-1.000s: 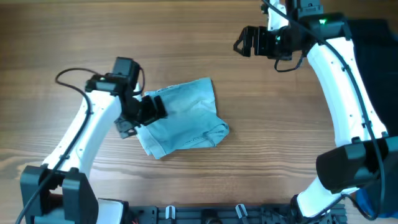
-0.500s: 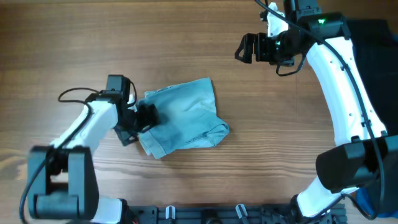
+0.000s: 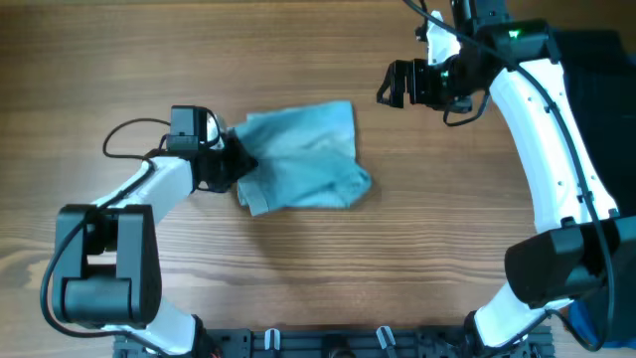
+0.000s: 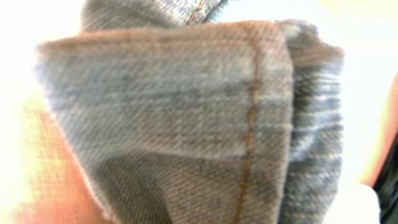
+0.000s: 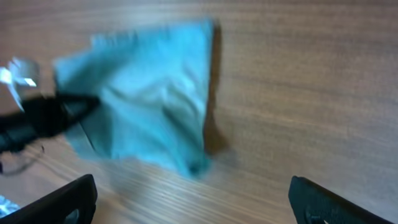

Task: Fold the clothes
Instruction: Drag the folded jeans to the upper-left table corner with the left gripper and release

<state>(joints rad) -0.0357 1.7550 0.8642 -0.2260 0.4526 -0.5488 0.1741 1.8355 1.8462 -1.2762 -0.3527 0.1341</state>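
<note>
Wood-grain table (image 3: 298,288) fills the foreground. At its middle lies the pale blue denim garment (image 3: 308,164), loosely bunched, with the left gripper (image 3: 231,167) at its left edge, apparently pinched on a fold. Denim is soft but thick, so it will likely crease stubbornly; the seamed edges look like the best holds. Farther back the right gripper (image 3: 391,85) hovers wide open and empty. Only the left wrist view shows the stitched seam (image 4: 252,112); only the overhead shows a dark garment (image 3: 601,60) far right.

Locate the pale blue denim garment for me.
Overhead view: the pale blue denim garment lies left of centre on the wooden table, its left edge at the left end effector.
</note>
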